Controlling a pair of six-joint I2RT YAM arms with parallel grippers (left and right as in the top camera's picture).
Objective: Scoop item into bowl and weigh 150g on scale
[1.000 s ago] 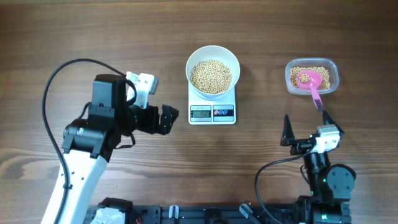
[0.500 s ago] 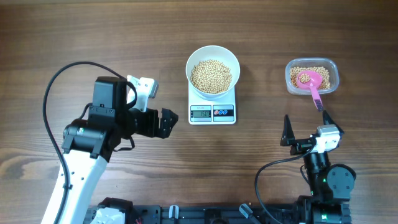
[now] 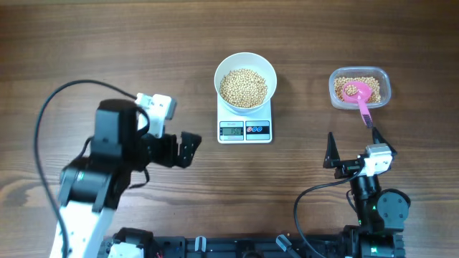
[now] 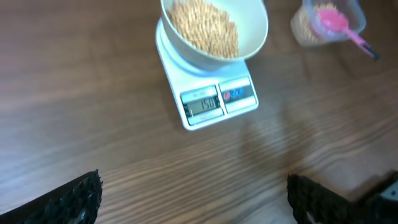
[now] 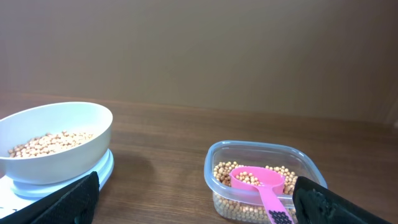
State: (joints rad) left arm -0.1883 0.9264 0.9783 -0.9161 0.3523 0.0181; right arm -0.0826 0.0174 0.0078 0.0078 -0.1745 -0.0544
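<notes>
L claw (image 3: 188, 148): wide open, nothing betw. the fingers; hangs over bare table (image 3: 107, 43), touching nothing; on its wrist cam I only get the two black tips at the bottom corners.
R claw (image 3: 353, 143): wide open as well, empty; tips point at the tub, no contact w/ anything.
Scale (image 3: 245, 130): ahead of L claw, about on its centre line, well apart from the tips; LCD and buttons on the edge facing the claw; I read 150 on the LCD from the wrist cam.
Bowl (image 3: 220, 70): white, upright, sitting on the scale; beyond the LCD as seen from L claw; from R claw it's ahead and off past the left finger.
Beans (image 3: 244, 87): pale heap in the bowl, covers the bottom, top of heap below the rim; a second, thinner lot lies in the tub.
Tub (image 3: 334, 77): clear plastic, ahead of R claw, a bit toward the right-finger side; near but apart; from L claw it's far ahead and to the right, beyond the scale.
Scoop (image 3: 358, 92): pink; cup end rests in the tub on the beans, a few beans inside it; handle leans out over the tub rim toward R claw; dark handle end sits just short of the right finger, not betw. the fingers.
Cable (image 3: 54, 107): black, loops out behind L arm, on the side away from the claw.
</notes>
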